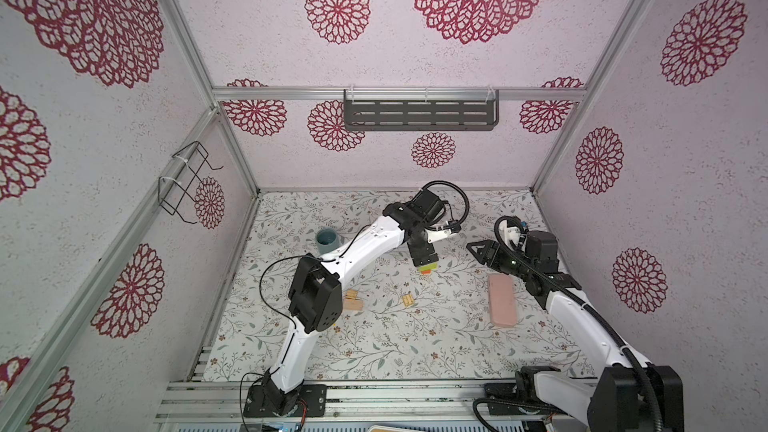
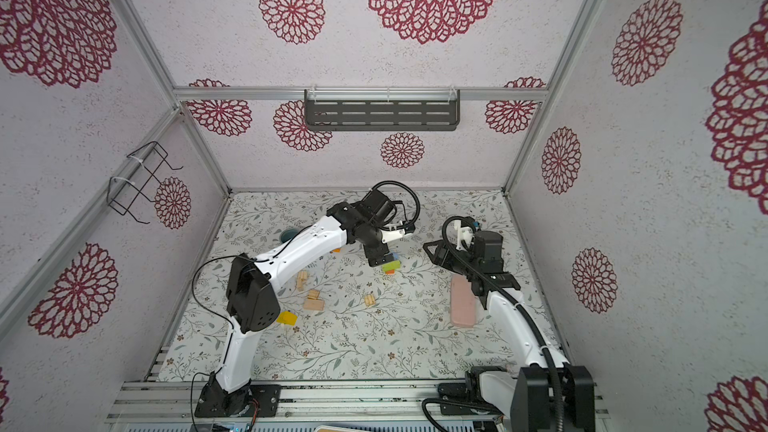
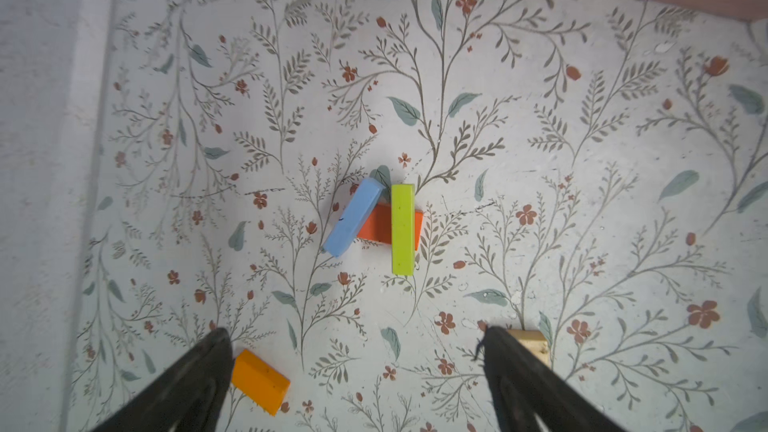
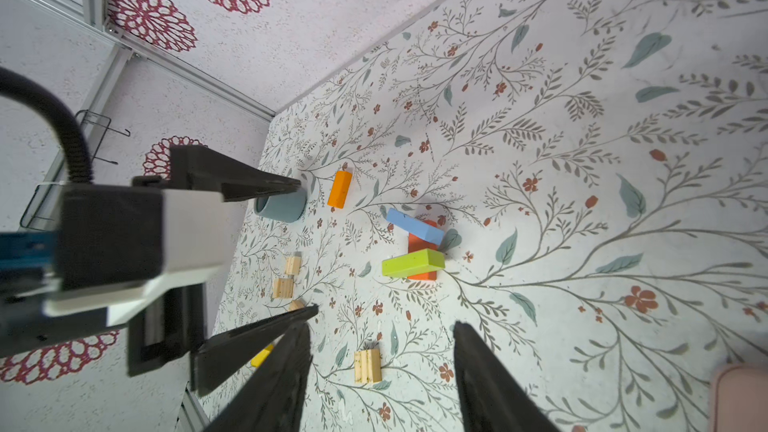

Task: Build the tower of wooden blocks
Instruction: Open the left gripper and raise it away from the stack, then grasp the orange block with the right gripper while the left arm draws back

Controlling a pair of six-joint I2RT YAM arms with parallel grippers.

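Left gripper (image 3: 356,331) spread wide, empty; beneath it, green block (image 3: 403,229) and blue block (image 3: 354,217) rest on red block (image 3: 376,226). Right gripper (image 4: 382,324) parted, empty.

Green block (image 3: 403,229) matt painted wood; grooved block (image 4: 367,366) bare pale wood.

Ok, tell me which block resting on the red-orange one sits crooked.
The light blue block: it crosses the red-orange block at a slant, while the green block lies square across it.
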